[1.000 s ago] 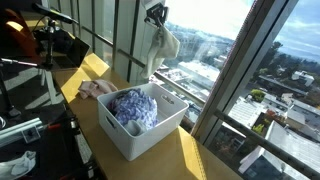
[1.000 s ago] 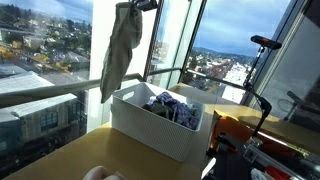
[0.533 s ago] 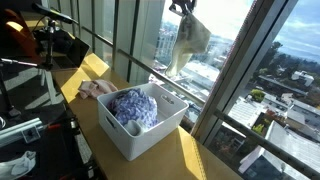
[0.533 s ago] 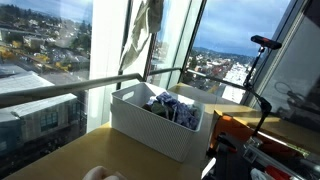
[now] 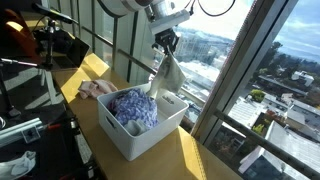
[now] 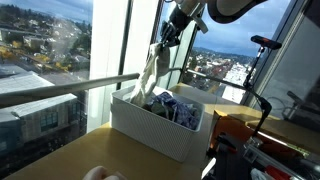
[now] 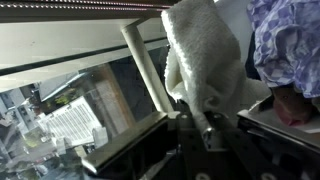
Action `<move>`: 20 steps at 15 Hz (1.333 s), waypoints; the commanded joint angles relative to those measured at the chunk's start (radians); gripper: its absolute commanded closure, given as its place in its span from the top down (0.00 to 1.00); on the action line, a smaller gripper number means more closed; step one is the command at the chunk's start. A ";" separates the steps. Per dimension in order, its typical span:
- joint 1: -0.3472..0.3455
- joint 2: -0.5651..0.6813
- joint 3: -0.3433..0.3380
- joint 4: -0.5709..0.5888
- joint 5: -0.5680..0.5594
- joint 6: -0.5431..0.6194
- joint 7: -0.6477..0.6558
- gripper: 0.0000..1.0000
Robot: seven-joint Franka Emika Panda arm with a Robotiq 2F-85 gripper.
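I have the end effector (image 5: 165, 42) clenched on the top of a pale towel (image 5: 168, 78). The towel hangs down, and its lower end reaches the far rim of the white basket (image 5: 140, 142) on the desk (image 5: 192, 152) (right by the window (image 5: 212, 50)). A blue-purple cloth (image 5: 132, 108) fills the basket, and a pink cloth (image 5: 95, 88) lies to its left.

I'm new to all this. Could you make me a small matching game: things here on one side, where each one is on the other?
1 white cloth
2 blue cloth
3 pink cloth
4 basket

a on the table, outside the basket
b hanging from the gripper
c heaped in the basket
d standing on the table

Pairs: 1-b, 2-c, 3-a, 4-d.
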 commanded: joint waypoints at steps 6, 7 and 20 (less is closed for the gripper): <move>0.018 -0.052 -0.037 -0.242 -0.133 0.001 0.103 0.50; 0.023 -0.060 -0.032 -0.245 -0.130 -0.004 0.107 0.56; 0.164 -0.082 0.128 -0.185 0.144 -0.032 0.141 1.00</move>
